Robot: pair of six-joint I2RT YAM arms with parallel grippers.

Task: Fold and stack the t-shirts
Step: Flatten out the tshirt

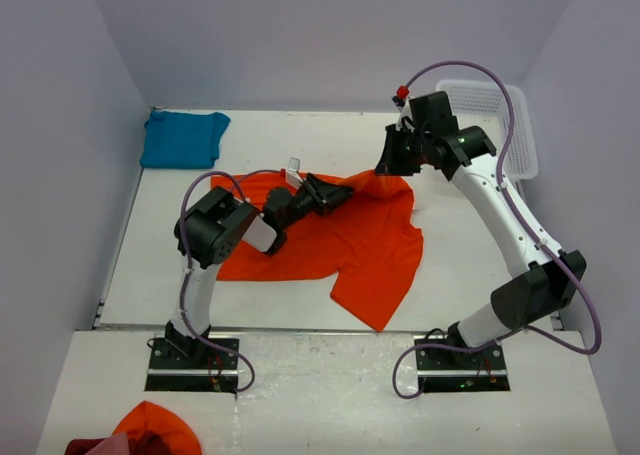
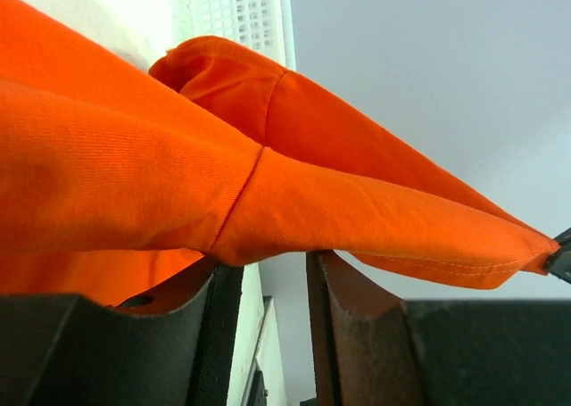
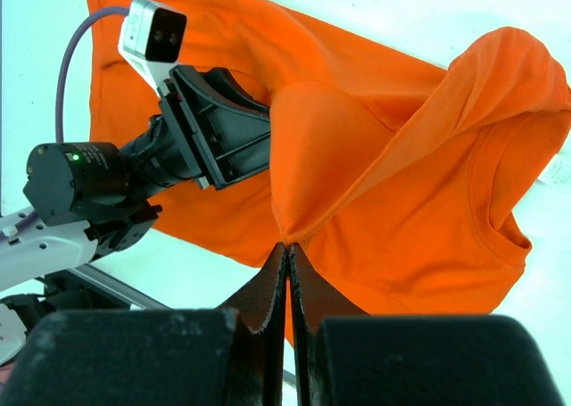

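Observation:
The orange t-shirt (image 1: 350, 245) lies mostly spread on the white table, with its white neck label (image 1: 294, 163) at the right edge. My right gripper (image 1: 392, 167) is shut on a pinch of its far right edge (image 3: 321, 156) and holds that part raised and taut. My left gripper (image 1: 325, 190) is low at the shirt's far edge. Its jaws stand apart, and the orange fabric (image 2: 134, 174) drapes across and hides the fingertips (image 2: 326, 272). The left gripper also shows in the right wrist view (image 3: 241, 129). The teal-blue t-shirt (image 1: 183, 138) lies folded at the far left corner.
A white mesh basket (image 1: 522, 145) stands at the far right, behind the right arm, and shows in the left wrist view (image 2: 236, 13). A heap of orange and red cloth (image 1: 155, 427) lies off the table at the near left. Grey walls enclose the table.

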